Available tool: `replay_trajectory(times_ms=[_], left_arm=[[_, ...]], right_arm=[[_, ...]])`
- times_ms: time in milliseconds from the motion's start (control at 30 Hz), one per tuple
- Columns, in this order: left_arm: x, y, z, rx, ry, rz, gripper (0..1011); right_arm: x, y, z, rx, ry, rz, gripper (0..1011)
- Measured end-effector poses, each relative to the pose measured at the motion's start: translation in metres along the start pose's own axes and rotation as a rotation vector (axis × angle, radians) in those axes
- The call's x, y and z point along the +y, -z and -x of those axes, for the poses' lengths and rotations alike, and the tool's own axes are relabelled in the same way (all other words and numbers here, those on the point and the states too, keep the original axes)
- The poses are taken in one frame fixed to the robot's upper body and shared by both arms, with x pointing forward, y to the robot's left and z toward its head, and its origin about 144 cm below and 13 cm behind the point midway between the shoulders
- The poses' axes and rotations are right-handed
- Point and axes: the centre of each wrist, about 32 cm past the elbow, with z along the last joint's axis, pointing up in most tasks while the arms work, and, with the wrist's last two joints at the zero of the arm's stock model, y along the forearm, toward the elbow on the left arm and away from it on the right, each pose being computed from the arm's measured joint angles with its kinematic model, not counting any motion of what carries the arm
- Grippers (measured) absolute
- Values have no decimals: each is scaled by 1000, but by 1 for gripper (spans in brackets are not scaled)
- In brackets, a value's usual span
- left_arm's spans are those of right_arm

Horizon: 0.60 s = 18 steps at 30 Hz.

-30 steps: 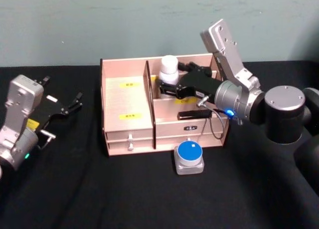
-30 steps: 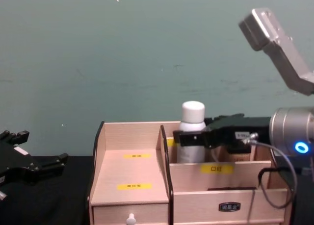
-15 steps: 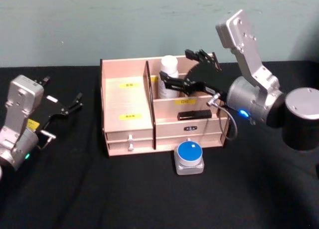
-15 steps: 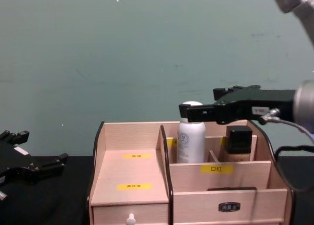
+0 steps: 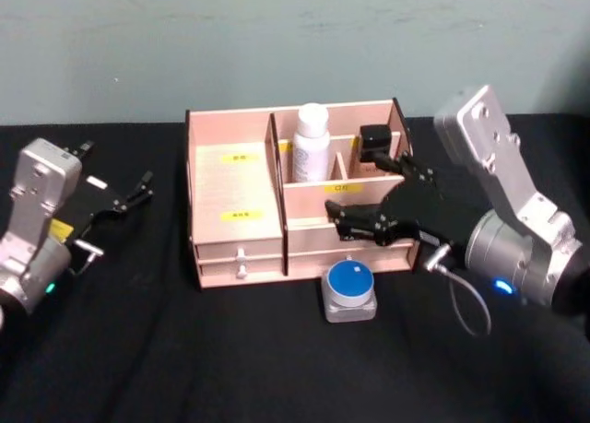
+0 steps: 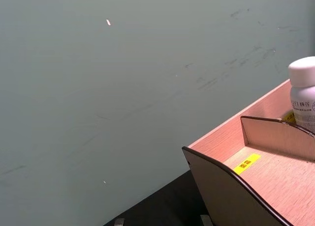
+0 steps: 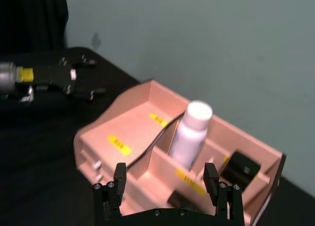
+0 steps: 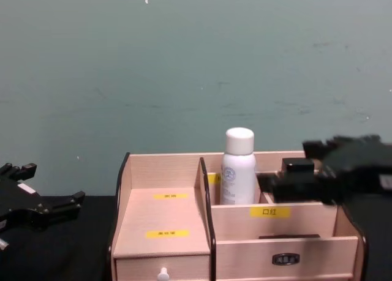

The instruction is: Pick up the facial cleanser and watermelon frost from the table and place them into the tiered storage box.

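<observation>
Half a second ago the right gripper [image 7: 165, 179] hung over the back of the tiered storage box [image 5: 210, 188], level with the cap of the white bottle [image 5: 311, 146]. It has since drawn back to the front of the box's right half. Its jaws are spread wide and carry nothing. The right wrist view makes this plain, with the two black fingers [image 7: 118, 179] well apart and the box showing in the gap between them. The chest view gives the same gripper as a dark blur across the box's right end.

The white bottle stands upright in the rear compartment just right of the tall dark-edged divider. From the chest view its cap rises above the back wall, and the left wrist view catches it past the box's left rear corner. In the next rear compartment to the right sits a black-capped item [image 5: 375, 137], apart from the bottle with a partition between them.

The head view adds a blue-lidded pot [image 5: 350, 289] on the desk [image 5: 184, 368], just in front of the box's lower drawers near the middle of its front, below the right gripper.

The left gripper [image 5: 116, 162] rests near the desk's left edge, well apart from the box, its jaws parted and empty. The right wrist view also shows it beyond the box.
</observation>
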Motion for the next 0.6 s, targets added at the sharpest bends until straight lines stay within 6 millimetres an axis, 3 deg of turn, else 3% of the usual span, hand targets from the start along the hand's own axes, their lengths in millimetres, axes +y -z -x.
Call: replay_trajectory(times_ms=[200, 600], left_arm=[[0, 0, 0, 0, 0, 0, 1001], [0, 0, 0, 0, 0, 0, 1001]], right_arm=[[-21, 14, 19, 27, 6, 91, 1000], [-30, 37, 43, 76, 31, 211, 1000]])
